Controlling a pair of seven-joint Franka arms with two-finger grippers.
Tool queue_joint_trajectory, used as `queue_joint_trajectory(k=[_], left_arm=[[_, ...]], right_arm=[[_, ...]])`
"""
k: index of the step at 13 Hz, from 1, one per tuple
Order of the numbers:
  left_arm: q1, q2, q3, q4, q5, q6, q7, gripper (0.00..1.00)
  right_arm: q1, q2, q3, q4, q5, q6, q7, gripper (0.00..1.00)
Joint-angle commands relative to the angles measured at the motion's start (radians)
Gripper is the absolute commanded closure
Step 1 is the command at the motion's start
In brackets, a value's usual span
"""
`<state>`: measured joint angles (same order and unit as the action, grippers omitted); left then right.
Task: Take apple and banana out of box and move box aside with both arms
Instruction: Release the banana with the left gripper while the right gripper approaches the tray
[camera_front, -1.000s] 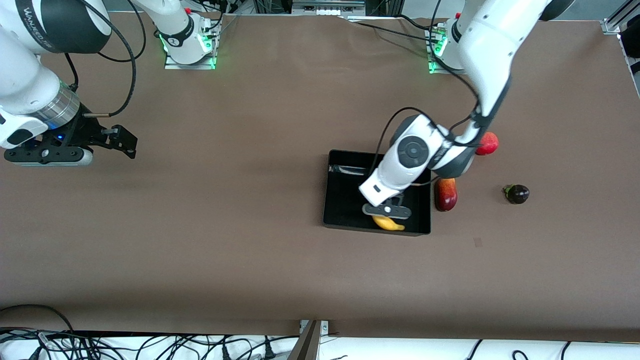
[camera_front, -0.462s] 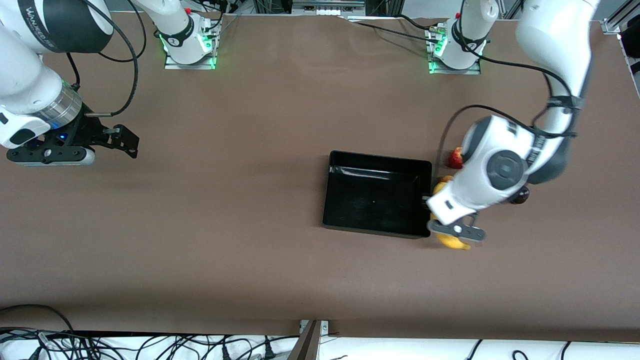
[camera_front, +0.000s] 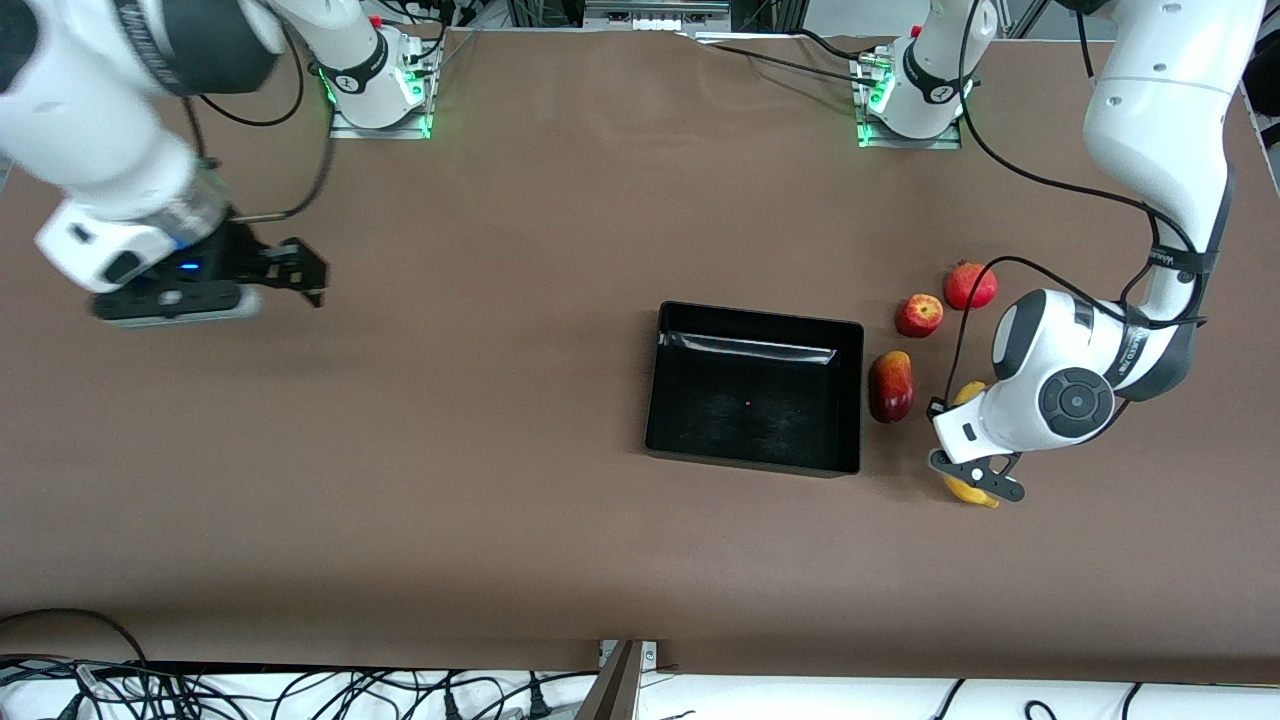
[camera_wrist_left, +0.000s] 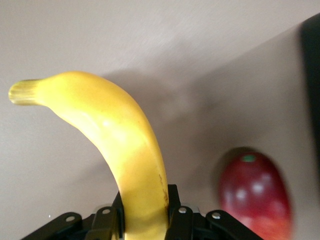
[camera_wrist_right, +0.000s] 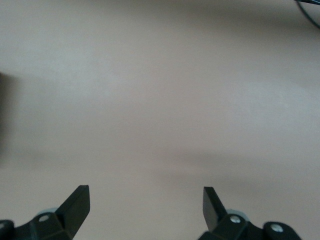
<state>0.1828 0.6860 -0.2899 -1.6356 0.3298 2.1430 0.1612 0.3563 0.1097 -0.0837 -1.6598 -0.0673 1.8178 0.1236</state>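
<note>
One banana (camera_wrist_left: 125, 165) sits pinched between the closed jaws of the left gripper (camera_front: 975, 480), held over bare table (camera_front: 500, 480) toward the left arm's end, just beside the empty black box (camera_front: 753, 400). Three red fruits lie on the table near the box: one apple (camera_front: 919, 315), one rounder fruit (camera_front: 970, 286), possibly a pomegranate, and one elongated dark-red fruit (camera_front: 891, 386). Right gripper (camera_wrist_right: 145, 205) hangs over the right arm's end, jaws spread and empty.
</note>
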Motion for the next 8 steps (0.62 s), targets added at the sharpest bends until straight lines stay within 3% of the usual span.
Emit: queue_joint_trajectory(k=[1, 2, 5, 8], left_arm=[[0.053, -0.031, -0.014, -0.121, 0.046, 0.142, 0.024, 0.56], [0.061, -0.029, -0.014, -0.122, 0.057, 0.158, 0.041, 0.02], [0.076, -0.052, -0.029, -0.106, 0.055, 0.153, 0.041, 0.00], [0.072, -0.156, -0.069, -0.092, 0.035, 0.088, 0.026, 0.00]], right_arm=[[0.023, 0.088, -0.001, 0.021, -0.019, 0.004, -0.018, 0.00], [0.045, 0.088, -0.001, 0.023, -0.016, 0.008, -0.018, 0.00], [0.108, 0.140, -0.001, 0.061, 0.082, 0.009, 0.072, 0.00], [0.180, 0.255, -0.001, 0.150, 0.199, 0.024, 0.301, 0.00]])
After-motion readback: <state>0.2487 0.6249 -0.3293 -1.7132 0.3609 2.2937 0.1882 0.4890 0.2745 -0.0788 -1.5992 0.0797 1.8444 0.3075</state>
